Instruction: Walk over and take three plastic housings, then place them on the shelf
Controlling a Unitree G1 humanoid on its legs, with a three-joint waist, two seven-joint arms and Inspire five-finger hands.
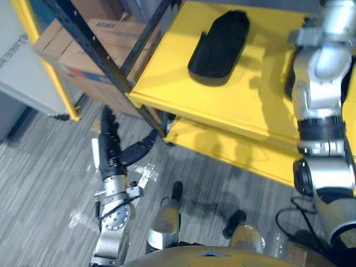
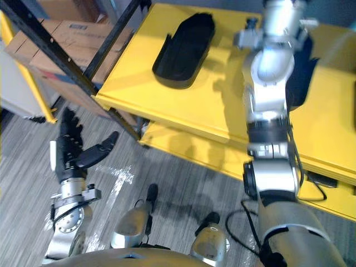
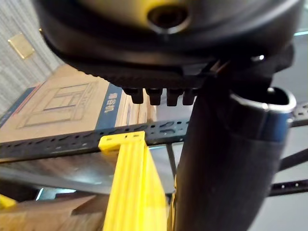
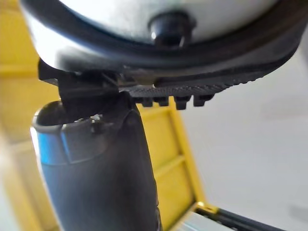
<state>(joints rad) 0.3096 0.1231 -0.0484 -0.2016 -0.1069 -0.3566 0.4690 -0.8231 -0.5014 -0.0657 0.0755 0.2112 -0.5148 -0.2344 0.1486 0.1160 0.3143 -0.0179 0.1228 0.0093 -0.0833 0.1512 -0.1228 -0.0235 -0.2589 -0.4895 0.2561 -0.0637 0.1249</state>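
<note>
A long black plastic housing (image 1: 219,47) lies on the top yellow shelf (image 1: 250,94), towards its left side. A second dark housing (image 2: 305,72) lies further right on the same shelf, mostly hidden behind my right forearm. My right arm reaches up across the shelf; in the right wrist view the right hand (image 4: 106,173) has its thumb straight and holds nothing, with yellow shelf past it. My left hand (image 2: 72,147) hangs low over the floor, left of the shelf's corner, fingers straight and thumb spread, empty.
A black slanted shelf upright (image 1: 100,53) runs past the shelf's left corner. Cardboard boxes (image 1: 83,50) sit behind it, beside a yellow post (image 1: 50,61). A lower yellow shelf (image 1: 222,147) juts out beneath the top one. Grey wood-look planks cover the floor.
</note>
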